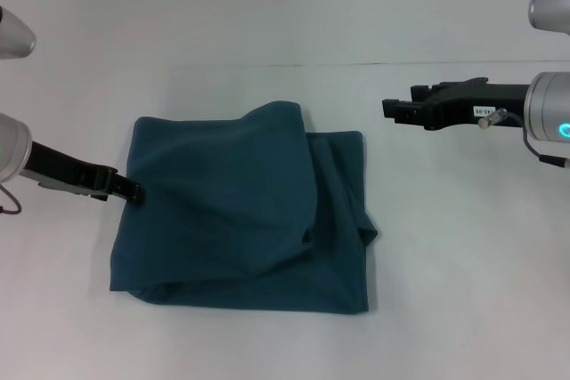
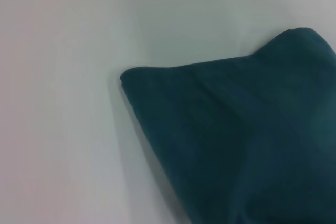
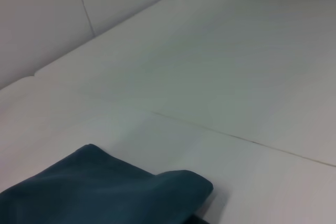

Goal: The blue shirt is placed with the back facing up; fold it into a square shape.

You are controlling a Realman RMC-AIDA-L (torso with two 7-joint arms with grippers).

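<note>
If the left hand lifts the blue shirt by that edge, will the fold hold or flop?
Likely flop. The blue shirt lies in soft rumpled layers, its top fold bulging and creased, so it looks limp and would probably drape and sag from a single grip. The left hand sits at its left edge; pushing there would probably bunch the cloth rather than slide it. The right hand is clear of it.

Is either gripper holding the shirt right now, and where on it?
Left gripper meets the blue shirt at its left edge; an actual hold cannot be told. Right gripper hangs clear, holding nothing.

Small white label [image 1: 484, 110] on right arm, print unreadable.
</note>
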